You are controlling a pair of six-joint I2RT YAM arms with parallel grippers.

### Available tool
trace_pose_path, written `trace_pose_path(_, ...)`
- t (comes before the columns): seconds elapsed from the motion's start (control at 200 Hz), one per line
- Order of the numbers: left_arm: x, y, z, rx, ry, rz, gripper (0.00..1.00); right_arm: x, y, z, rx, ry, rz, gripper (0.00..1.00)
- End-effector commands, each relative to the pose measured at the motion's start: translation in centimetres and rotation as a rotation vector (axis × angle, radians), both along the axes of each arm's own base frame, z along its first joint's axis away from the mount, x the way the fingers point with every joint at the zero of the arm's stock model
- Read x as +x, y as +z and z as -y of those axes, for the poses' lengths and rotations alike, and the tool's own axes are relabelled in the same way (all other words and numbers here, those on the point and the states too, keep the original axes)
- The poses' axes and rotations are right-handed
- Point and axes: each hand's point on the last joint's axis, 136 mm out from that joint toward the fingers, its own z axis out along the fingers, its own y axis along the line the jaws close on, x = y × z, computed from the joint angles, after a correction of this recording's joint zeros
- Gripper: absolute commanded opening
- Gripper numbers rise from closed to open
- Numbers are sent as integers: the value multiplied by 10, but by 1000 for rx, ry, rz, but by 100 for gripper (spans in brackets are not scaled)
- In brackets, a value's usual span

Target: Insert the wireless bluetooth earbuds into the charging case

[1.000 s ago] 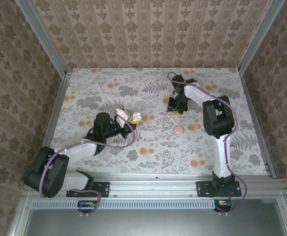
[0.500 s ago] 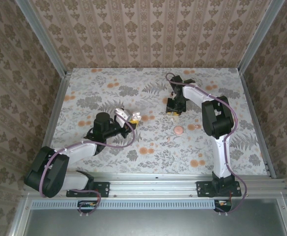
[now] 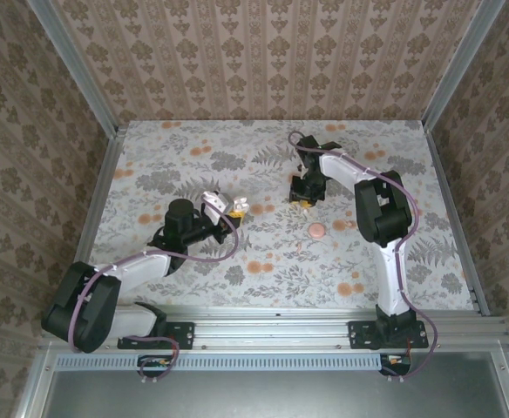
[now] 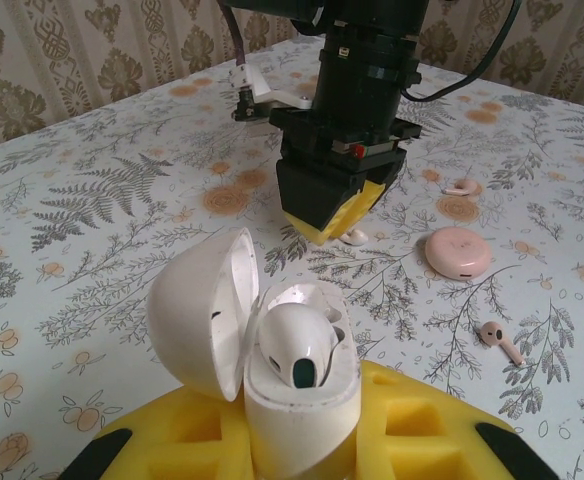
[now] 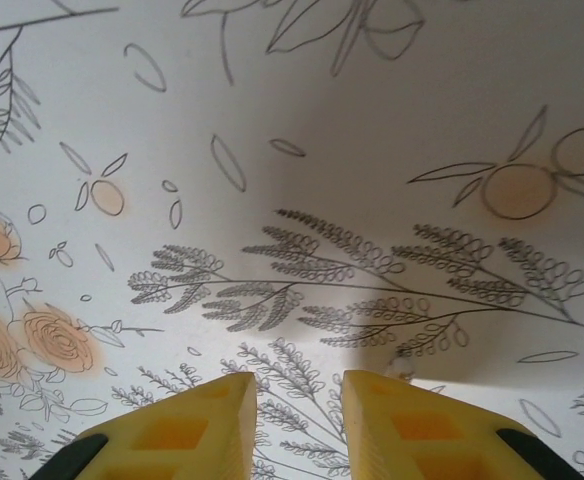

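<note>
**A:** The right hand (image 4: 330,212) hovers low over the bench (image 4: 122,200), pads a narrow gap apart with nothing between them. The loose white earbud (image 4: 355,237) lies just beside its tip.

**B:** Yeah, it probably needs to straddle the bud properly before pinching. The left hand (image 3: 230,207) is clamped on the open charging case (image 4: 272,390), with one earbud (image 4: 297,350) seated in it. Best to hold that upright.

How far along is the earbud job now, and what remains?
Done: one white earbud sits in the open charging case, gripped by the left tool. In hand: the right tool hangs low beside the second earbud on the table, nothing between its tips. Left: pick it, seat it.
</note>
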Motion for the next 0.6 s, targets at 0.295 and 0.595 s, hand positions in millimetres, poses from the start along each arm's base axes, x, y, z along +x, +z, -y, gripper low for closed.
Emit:
trace_pose_path(0.295, 0, 7, -2, -14, 2, 26, 11, -16, 17, -4, -20, 29, -10, 29)
trace_pose_path(0.595, -2, 8, -2, -4, -6, 34, 11, -5, 29, 33, -132, -25, 0, 32)
